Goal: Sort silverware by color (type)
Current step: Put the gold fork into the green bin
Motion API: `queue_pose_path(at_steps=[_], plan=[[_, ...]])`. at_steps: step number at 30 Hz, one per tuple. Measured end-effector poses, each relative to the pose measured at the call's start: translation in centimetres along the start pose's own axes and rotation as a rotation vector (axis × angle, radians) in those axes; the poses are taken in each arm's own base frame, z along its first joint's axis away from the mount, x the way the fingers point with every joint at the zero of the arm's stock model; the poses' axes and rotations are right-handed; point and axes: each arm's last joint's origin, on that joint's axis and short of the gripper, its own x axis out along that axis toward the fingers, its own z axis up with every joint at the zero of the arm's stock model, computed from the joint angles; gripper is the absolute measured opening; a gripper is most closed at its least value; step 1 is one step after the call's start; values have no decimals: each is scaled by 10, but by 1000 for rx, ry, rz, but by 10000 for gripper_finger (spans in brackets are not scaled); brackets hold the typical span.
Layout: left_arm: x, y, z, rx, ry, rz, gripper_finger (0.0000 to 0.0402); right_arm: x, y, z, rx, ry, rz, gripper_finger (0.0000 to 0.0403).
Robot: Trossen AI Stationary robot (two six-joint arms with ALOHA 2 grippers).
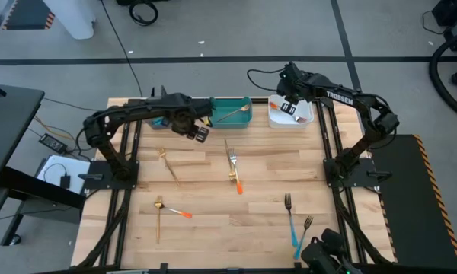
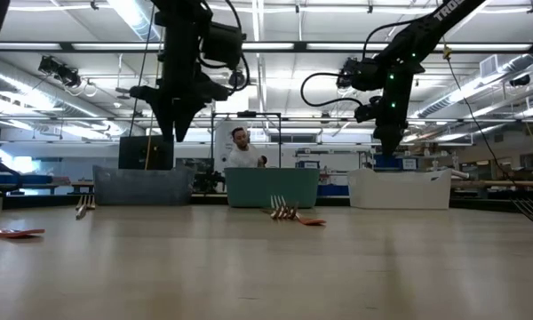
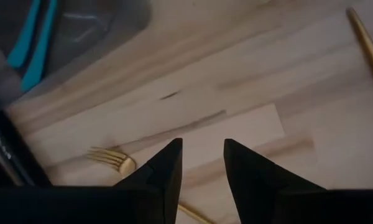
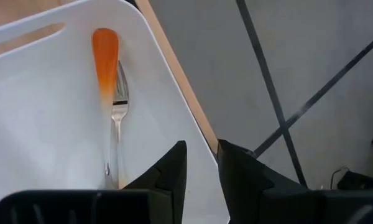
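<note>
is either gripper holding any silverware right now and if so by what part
Nothing is held. The left gripper hangs empty above a gold fork; the right gripper is empty over the white bin.

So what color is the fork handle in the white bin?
Orange handle, silver head; right wrist view shows it best.

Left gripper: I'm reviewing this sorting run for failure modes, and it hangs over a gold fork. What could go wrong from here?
The left gripper is open above the gold fork, which lies flat on the table; the thin handle may slip free.

An orange-handled fork and a gold one lie touching mid-table, so one grab might lift both.

The right gripper hangs over the white bin's rim, which it might clip.
</note>
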Motion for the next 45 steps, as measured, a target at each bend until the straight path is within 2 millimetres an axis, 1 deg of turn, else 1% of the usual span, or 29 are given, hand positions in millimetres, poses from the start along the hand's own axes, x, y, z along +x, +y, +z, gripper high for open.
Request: queue_pose_path(at_steps=[4, 8, 10, 13, 18, 23, 28, 34, 38, 41, 45], plan=[[-2, -6, -11, -53, -20, 56, 128, 0, 0, 0, 1, -3, 2, 97], [-4, -8, -26, -53, -15, 155, 128, 0, 0, 0, 8, -2, 4, 97], [1, -6, -36, -57, 12, 198, 128, 0, 0, 0, 18, 2, 6, 97], [11, 3, -56, -87, 50, 258, 128, 0, 1, -2, 33, 18, 20, 96], [29, 13, -88, -158, 97, 224, 128, -1, 5, -8, 77, 65, 86, 96], [46, 17, -107, -297, 70, 162, 128, -1, 9, -11, 177, 96, 144, 96], [70, 22, -116, -417, 54, 152, 128, -3, 14, -14, 195, 108, 242, 96], [97, 29, -126, -552, 49, 134, 128, -6, 21, -14, 209, 141, 253, 96], [104, 32, -130, -630, 48, 121, 123, -7, 24, -12, 194, 135, 256, 96], [106, 31, -126, -689, 27, 89, 117, -8, 25, -11, 188, 132, 256, 96], [105, 30, -121, -692, 19, 59, 112, -8, 25, -11, 189, 132, 253, 96]])
